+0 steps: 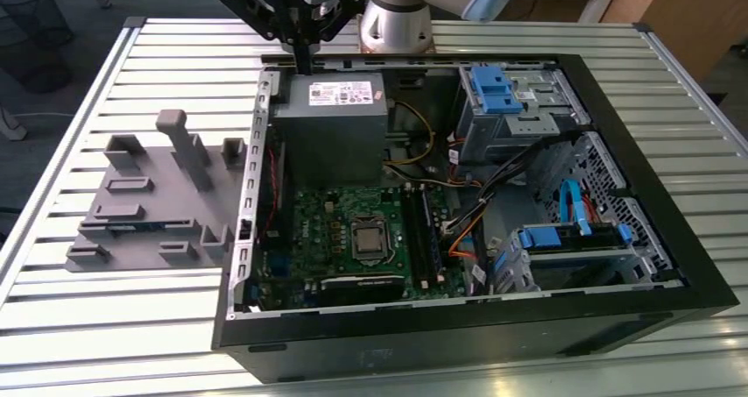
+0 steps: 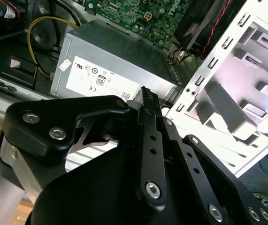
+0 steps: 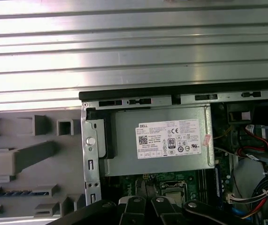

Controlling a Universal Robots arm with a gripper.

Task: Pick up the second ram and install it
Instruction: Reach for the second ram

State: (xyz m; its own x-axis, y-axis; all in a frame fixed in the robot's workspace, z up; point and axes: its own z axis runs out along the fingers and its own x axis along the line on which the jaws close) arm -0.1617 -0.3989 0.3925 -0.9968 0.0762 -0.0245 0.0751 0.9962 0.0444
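My gripper hangs over the far edge of the open computer case, just above the grey power supply. Its fingers are pressed together, shut, with nothing between them. The second ram looks like a thin dark bluish strip lying in a slot of the grey holder tray, which sits at the exterior view's left of the case; the same ram shows in the first wrist view, well away from the gripper. The long black memory slots lie beside the processor socket.
The case stands on a ribbed metal table. Blue drive brackets and a bundle of cables fill the case's side at the exterior view's right. The arm's base rises behind the case. Upright pegs stand on the tray.
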